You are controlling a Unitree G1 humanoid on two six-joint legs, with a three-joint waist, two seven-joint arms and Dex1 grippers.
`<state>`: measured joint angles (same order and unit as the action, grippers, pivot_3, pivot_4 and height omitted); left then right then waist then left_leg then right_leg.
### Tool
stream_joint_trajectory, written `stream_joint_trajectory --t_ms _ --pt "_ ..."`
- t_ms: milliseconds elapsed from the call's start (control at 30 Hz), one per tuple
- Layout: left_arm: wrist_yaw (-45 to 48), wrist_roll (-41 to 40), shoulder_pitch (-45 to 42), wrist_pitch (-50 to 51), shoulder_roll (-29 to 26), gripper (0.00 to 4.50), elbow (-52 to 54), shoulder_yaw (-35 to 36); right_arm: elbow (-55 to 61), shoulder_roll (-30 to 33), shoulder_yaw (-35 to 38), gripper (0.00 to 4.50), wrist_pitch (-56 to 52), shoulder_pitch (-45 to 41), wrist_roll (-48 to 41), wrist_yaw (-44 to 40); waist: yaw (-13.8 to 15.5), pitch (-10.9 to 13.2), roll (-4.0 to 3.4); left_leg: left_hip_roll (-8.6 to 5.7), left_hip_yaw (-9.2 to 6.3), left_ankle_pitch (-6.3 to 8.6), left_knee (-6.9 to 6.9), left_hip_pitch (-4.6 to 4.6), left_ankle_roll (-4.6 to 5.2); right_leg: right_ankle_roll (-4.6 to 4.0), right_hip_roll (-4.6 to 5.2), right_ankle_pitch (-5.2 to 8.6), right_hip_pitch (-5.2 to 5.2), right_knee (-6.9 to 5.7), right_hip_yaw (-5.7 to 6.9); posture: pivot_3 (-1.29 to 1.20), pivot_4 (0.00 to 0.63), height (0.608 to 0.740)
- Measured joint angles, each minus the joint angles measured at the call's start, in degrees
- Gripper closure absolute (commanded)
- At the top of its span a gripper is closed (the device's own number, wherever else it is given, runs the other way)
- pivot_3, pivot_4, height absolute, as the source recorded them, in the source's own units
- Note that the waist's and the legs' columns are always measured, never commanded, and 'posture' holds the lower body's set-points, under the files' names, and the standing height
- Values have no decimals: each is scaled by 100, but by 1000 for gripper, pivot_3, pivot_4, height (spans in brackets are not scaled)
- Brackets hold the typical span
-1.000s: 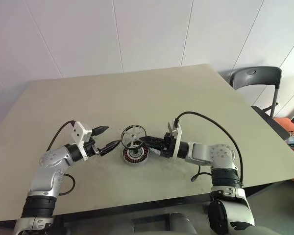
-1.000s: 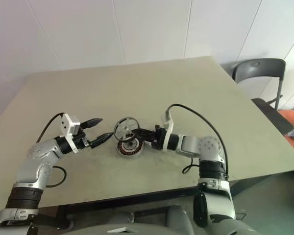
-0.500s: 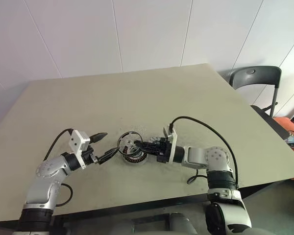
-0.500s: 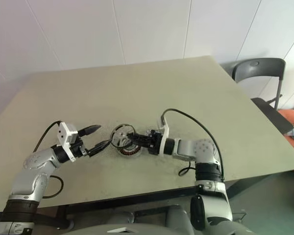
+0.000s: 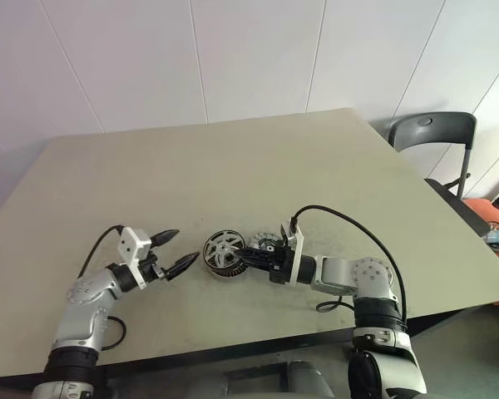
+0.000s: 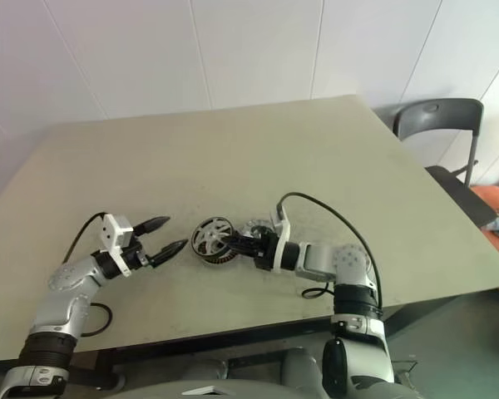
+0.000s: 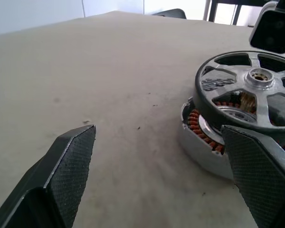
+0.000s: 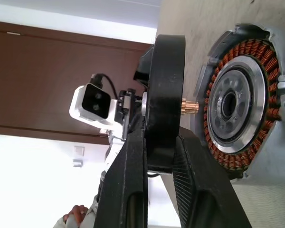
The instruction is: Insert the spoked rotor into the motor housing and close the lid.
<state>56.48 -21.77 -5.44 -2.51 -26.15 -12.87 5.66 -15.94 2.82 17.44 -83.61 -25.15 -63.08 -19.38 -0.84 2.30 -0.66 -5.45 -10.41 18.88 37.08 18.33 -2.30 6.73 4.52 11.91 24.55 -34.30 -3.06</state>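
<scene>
The right claw (image 8: 159,156) pinches the spoked rotor (image 5: 224,249) just above the motor housing (image 7: 205,142) on the tabletop (image 5: 233,166). The left claw (image 5: 173,252) is spread wide beside it.

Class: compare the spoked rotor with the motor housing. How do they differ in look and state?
The spoked rotor has open silver spokes and a dark rim; the motor housing carries a ring of copper windings. The rotor is pinched by the right gripper just off the housing; the housing lies on the table. Both are round.
</scene>
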Motion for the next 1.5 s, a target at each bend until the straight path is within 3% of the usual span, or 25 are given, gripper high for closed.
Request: stream_joint_trajectory --t_ms 633,733,833,1300,1500 --pt "-536 -268 345 1112 -296 0 1745 85 -14 -200 313 4098 -212 51 -2 234 -7 -1 -2 1 1 0 3 -2 0 -1 -1 -2 -2 -3 0 0 0 740" --pt "-483 -314 482 1100 -331 0 1757 147 -67 -205 333 3116 -189 52 52 271 -6 -2 -2 1 1 0 3 -3 0 -1 -2 -2 -2 -4 0 0 0 740" --pt "-236 -382 481 921 -466 0 1427 295 -164 -215 363 2208 -166 51 109 300 -7 -4 -5 1 2 0 3 -6 0 -3 -3 -3 -2 -6 0 0 0 740" --pt "651 -77 -417 -744 -209 0 -1484 413 -229 -212 455 2208 -274 -49 170 401 -4 -12 1 1 6 -1 7 -10 -1 -3 -1 -7 -7 -5 0 0 0 740" --pt "657 141 -444 -1178 48 0 -1803 284 -144 -55 416 2208 -653 -245 292 583 0 -12 2 2 5 -1 8 -9 -1 -4 0 -10 -5 -7 0 0 0 740"
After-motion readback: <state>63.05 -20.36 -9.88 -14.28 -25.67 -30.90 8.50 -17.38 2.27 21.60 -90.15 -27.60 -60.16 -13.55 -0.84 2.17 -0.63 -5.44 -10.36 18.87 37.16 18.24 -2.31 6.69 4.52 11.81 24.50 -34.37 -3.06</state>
